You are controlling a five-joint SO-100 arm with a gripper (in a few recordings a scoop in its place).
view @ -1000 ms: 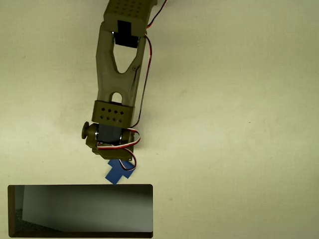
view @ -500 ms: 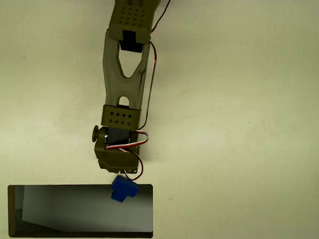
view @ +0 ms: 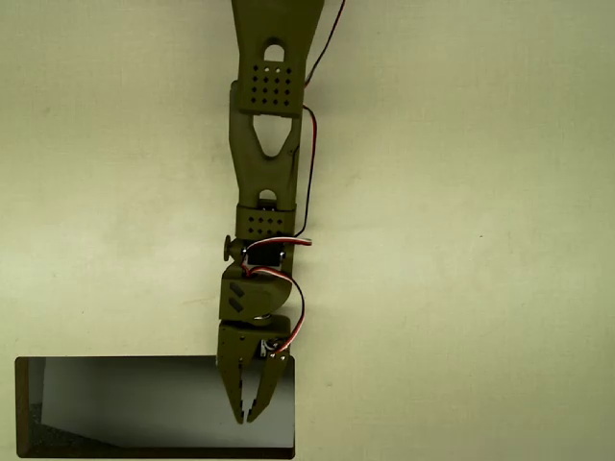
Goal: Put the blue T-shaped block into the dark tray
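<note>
In the overhead view we saw a single flat tabletop [view: 461, 240] extending to every edge, from twelve o'clock round to nine o'clock. Its surface was a pale, matt yellow-cream with a fine, even grain and a few tiny dark specks, one toward three o'clock. Lighting was soft and diffuse, slightly dimmer toward the corners. We could make out no walls, floor, windows or other furniture.

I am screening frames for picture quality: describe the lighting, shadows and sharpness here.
Overhead view: even, soft light on the pale table, only faint shadows beside the arm; the dark tray shows a light-to-dark gradient across its grey floor, brighter at left; the end effector over the tray is in focus, edges crisp, no motion blur.
</note>
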